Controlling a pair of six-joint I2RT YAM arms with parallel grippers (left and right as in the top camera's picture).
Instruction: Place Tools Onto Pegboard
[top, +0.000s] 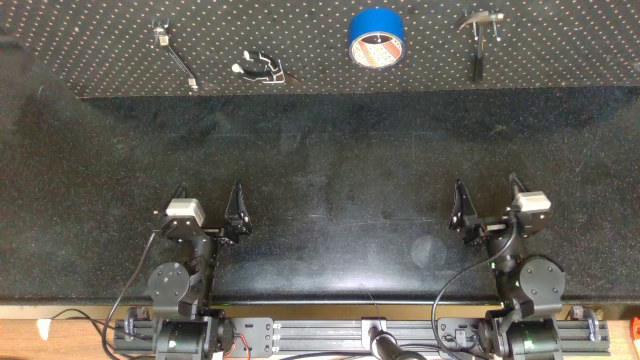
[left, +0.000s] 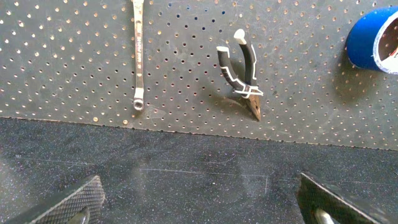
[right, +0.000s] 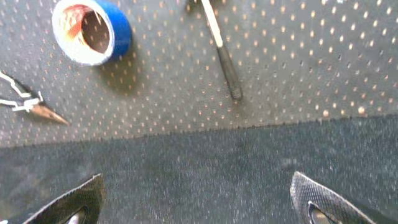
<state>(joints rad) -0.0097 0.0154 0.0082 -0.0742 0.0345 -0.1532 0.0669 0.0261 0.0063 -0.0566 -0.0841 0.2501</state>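
Top view: wrench (top: 175, 55), pliers (top: 258, 68), blue tape roll (top: 376, 38) and hammer (top: 478, 40) hang on the pegboard (top: 300, 30) across the upper frame, left tool (top: 210, 195) and right tool (top: 487, 190) gape empty below, so a stray reach might unhook one.

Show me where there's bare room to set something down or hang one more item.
The mat is bare between the pegboard and the left tool and right tool. On the board, open patches lie right of the hammer and left of the wrench. Between them, with pliers and tape, it is crowded.
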